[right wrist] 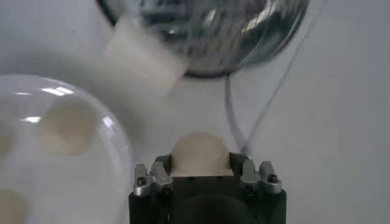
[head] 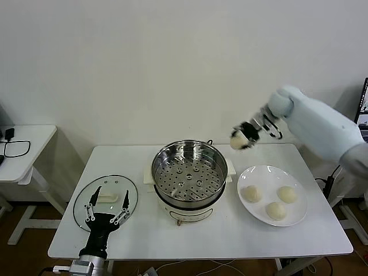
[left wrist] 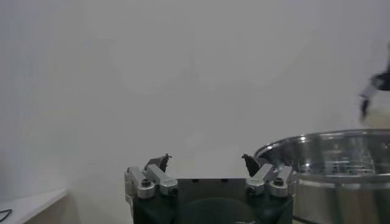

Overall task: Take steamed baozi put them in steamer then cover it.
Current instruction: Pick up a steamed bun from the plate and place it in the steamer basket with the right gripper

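Observation:
My right gripper [head: 244, 137] is shut on a cream-white baozi [head: 237, 140] and holds it in the air, just right of the steamer's far rim. The same baozi shows between the jaws in the right wrist view [right wrist: 200, 154]. Three more baozi [head: 251, 193] [head: 287, 194] [head: 276, 210] lie on the white plate [head: 261, 173]. The shiny steamer [head: 188, 172] stands at mid-table with its perforated tray bare. My left gripper [head: 108, 203] is open and empty, high at the front left over the glass lid [head: 115, 185].
A white side table [head: 23, 150] with a black cable stands at the far left. A thin cable runs behind the steamer [right wrist: 268, 103]. The white table's front edge [head: 201, 253] is near the left arm.

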Available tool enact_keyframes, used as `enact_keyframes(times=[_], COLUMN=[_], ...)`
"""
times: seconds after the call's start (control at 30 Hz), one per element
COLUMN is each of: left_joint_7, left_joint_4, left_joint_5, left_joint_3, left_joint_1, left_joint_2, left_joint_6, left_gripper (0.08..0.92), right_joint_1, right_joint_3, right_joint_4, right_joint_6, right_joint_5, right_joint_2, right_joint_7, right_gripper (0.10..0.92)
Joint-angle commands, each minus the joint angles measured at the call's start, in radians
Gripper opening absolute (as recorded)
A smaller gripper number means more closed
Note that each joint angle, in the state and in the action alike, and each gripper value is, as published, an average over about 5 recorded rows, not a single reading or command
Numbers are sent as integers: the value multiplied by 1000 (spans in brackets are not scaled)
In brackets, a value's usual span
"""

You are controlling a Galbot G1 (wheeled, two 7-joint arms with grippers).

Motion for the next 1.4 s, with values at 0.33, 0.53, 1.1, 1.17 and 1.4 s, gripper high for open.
enact_keyframes(times=[0.33,0.53,1.1,1.17,1.4], left_joint_7=[-4,-9,-28,-32,-44], left_joint_4=[-20,-31,-12,-14,-23], left_joint_5=[0,-1,5,6,7], left_joint_3=[-3,1,-4,-5,4], left_joint_1=[17,15,9,8,6], left_joint_2=[-2,-9,-12,-13,-21], left_joint_6=[-8,-3,2,8,25], left_gripper=[823,823,823,823,823], right_joint_1=[-23,-83,-136,-135,-85], right_joint_3=[-88,-62,-18,-17,-22], right_joint_4=[69,6,-65,-64,33], right_joint_6=[217,215,205,203,136], right_joint_5=[-229,-310,-396,-387,-253], right_joint_2=[266,293,325,322,235], right_joint_7=[8,-2,-14,-14,-53], right_gripper=[645,645,748,786,822])
